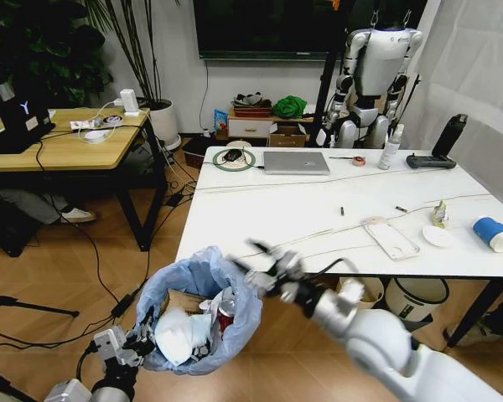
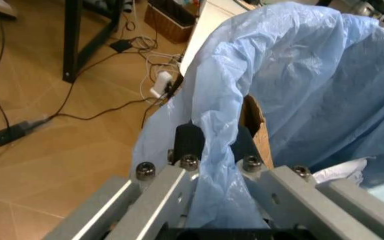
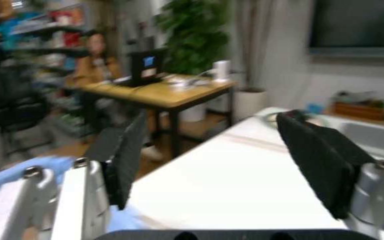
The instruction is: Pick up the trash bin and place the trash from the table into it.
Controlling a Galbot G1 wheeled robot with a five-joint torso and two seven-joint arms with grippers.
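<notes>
White marble desk [image 1: 318, 209] beside wood flooring; off its near-left corner, trash bin [image 1: 197, 310] with cardboard, paper and red can inside, rim clamped in left pincer [image 2: 213, 145]. Right pincer [image 1: 264, 264], fingers apart, over that corner. Blue cup [image 1: 493, 233] at desk's right edge.

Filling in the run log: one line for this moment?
left gripper: shut on trash bin rim | right gripper: open, empty, above bin | cup: on table

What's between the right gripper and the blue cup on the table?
Head view: from the right gripper to the blue cup lie a flat white package and a white disc.
</notes>
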